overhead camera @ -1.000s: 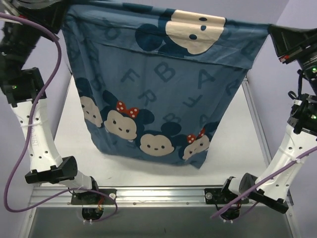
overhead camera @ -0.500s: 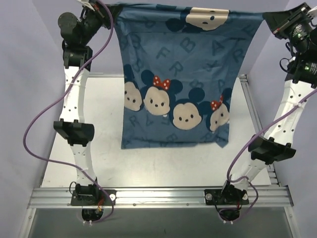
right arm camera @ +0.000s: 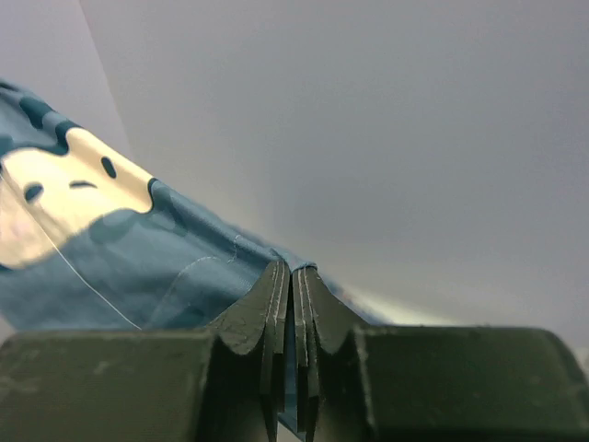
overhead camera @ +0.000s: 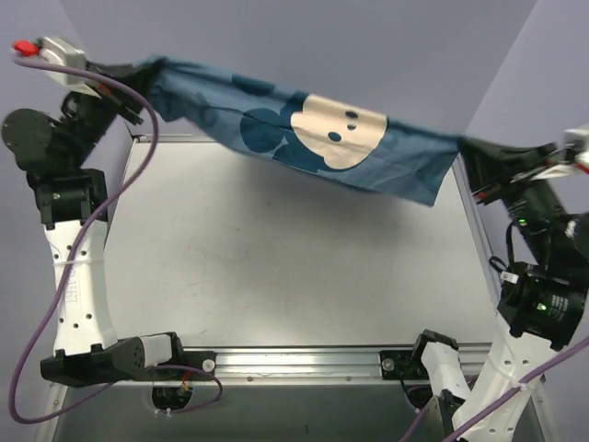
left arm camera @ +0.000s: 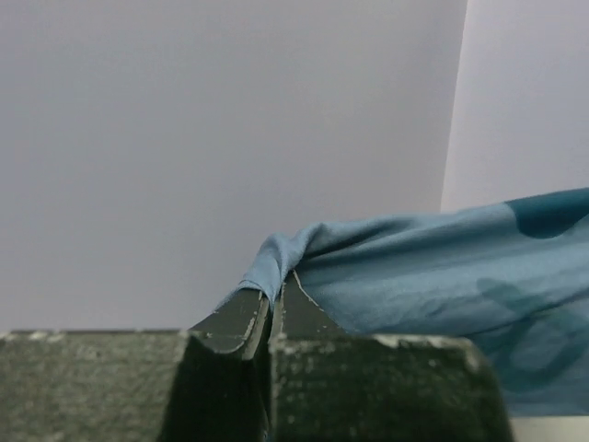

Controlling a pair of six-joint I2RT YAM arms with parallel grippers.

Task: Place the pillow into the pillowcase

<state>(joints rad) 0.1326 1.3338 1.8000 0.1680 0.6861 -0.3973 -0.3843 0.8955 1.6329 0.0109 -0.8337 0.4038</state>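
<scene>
stretched pillowcase [overhead camera: 405, 161] barring the far side, room to pass beneath, above table [overhead camera: 276, 267]

The blue printed cloth pillowcase [overhead camera: 308, 138] and pale grey tabletop [overhead camera: 276, 267] are lit evenly and diffusely; shadows are faint. Wrist-view foregrounds are rendered dark and soft.

A: Top view, we're looking down from above and behind the arm bases [overhead camera: 170, 368], facing the back wall [overhead camera: 304, 37], covering the whole table [overhead camera: 276, 267].
B: And the wrists?
A: We're sitting right behind the left gripper [left arm camera: 273, 296] and right gripper [right arm camera: 292, 273], very close, aiming past them at the walls [left arm camera: 230, 138].
B: Overlap?
A: All three are catching the pillowcase [left arm camera: 442, 267]; top and right wrist are both showing us its pale face print [overhead camera: 336, 133].
</scene>
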